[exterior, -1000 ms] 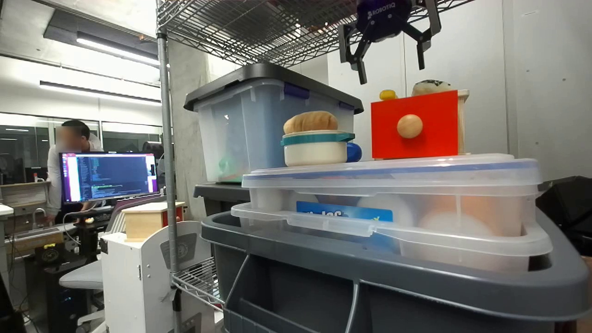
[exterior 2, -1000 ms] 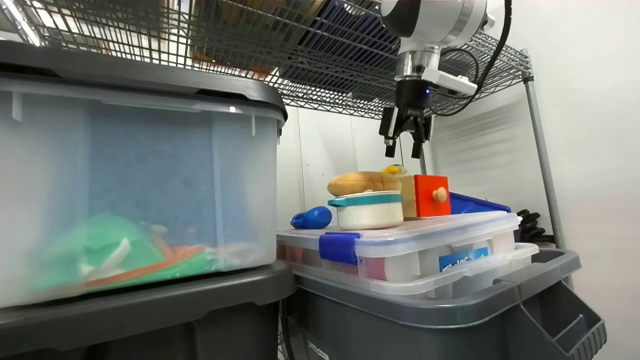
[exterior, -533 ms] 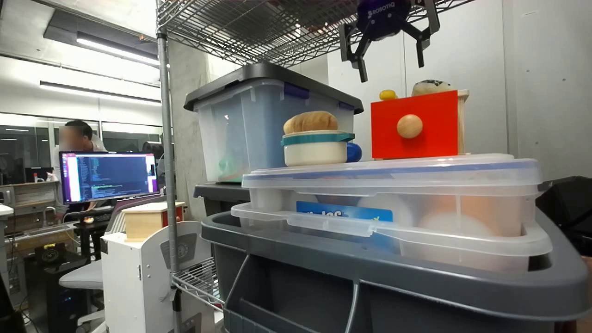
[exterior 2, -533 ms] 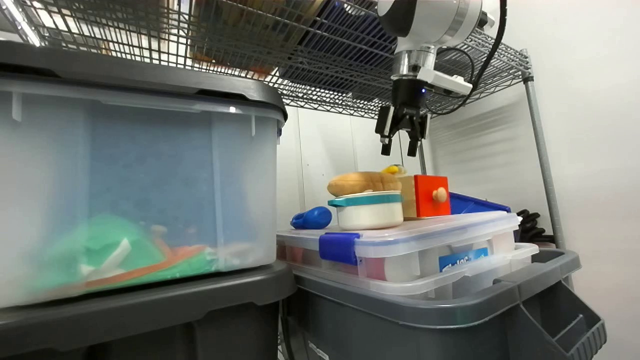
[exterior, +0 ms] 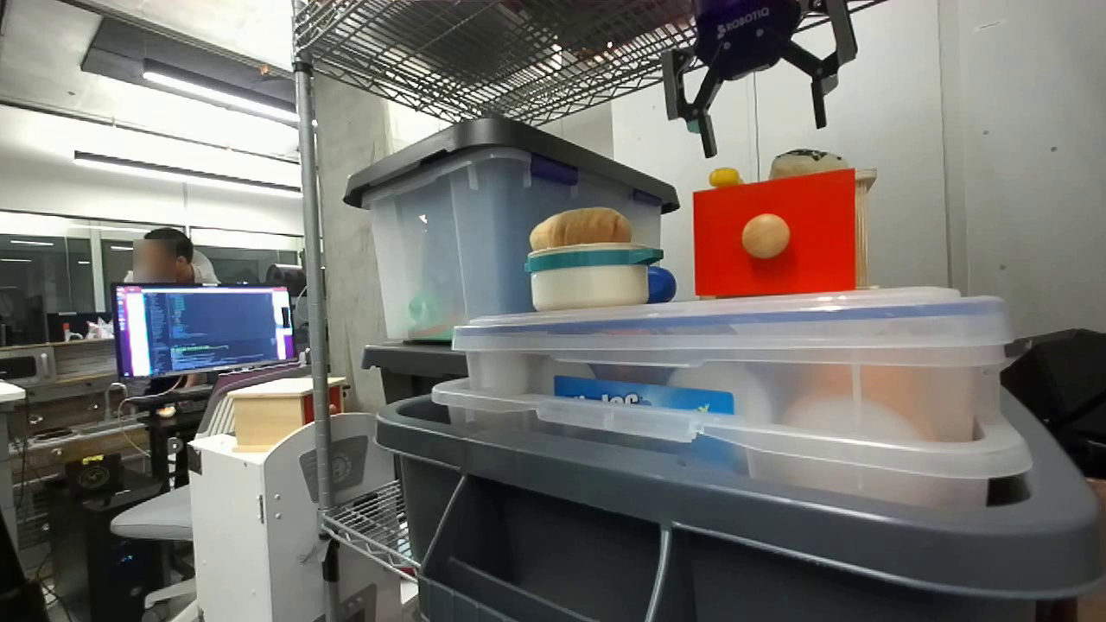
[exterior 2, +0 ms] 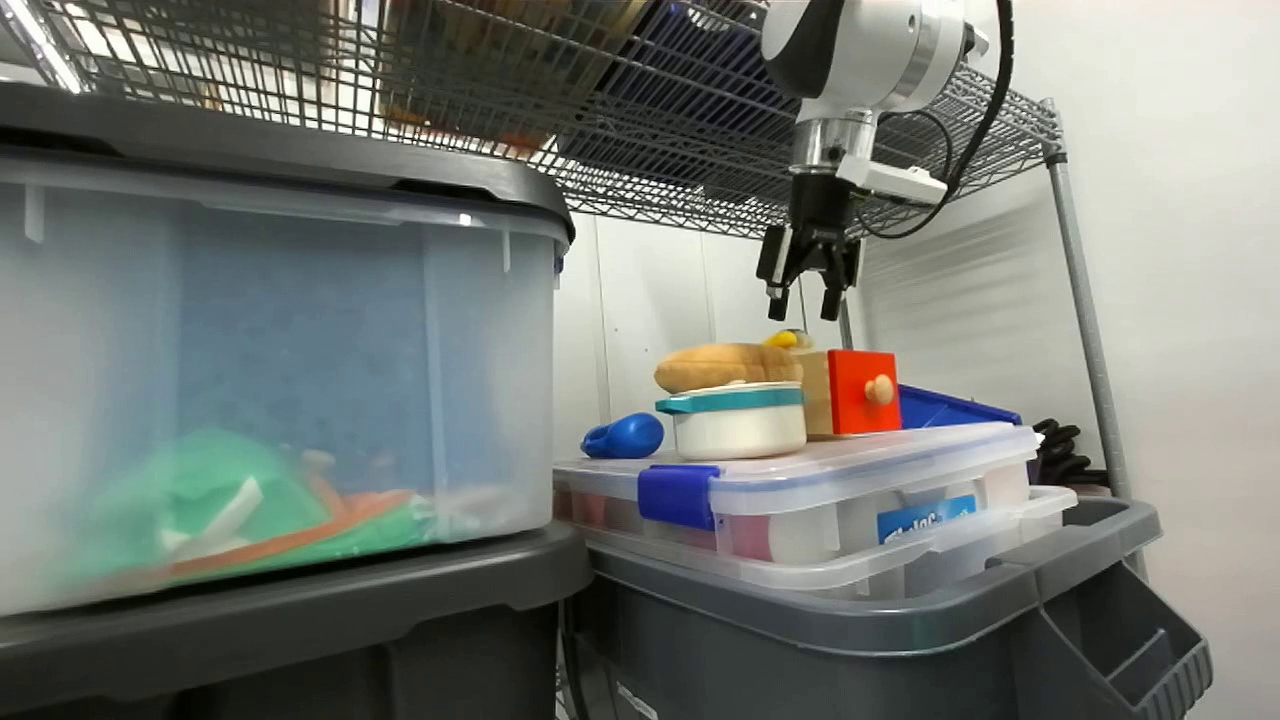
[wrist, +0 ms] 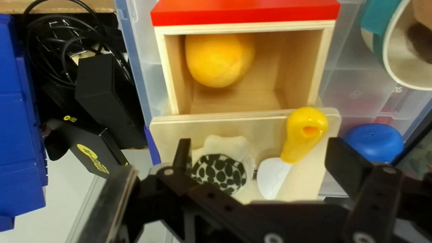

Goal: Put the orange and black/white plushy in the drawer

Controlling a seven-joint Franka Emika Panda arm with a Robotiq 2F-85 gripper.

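In the wrist view a round yellow-orange ball (wrist: 216, 62) lies inside the pulled-out wooden drawer, whose red front (wrist: 246, 13) is at the top. The drawer front shows in both exterior views (exterior: 808, 246) (exterior 2: 850, 395); the ball is hidden there. A cream plushy with a black-and-white spotted shell (wrist: 221, 170) lies on the wooden box top, near the left finger; it peeks above the red front in an exterior view (exterior: 808, 162). My gripper (wrist: 260, 148) (exterior: 765, 138) (exterior 2: 804, 316) is open and empty. In both exterior views it hovers above the box.
A yellow-handled spatula (wrist: 302, 135) lies on the box top beside the plushy. A cream-and-teal pot (exterior 2: 740, 420) with a brown bread-like toy (exterior 2: 730, 367) and a blue object (wrist: 373, 143) stand alongside. A wire shelf (exterior: 518, 52) is overhead and a tall clear bin (exterior: 501, 233) is nearby.
The gripper has shifted a little to the right in an exterior view, staying open above the box. The plushy, ball and drawer have not visibly moved. A person in the background has moved.
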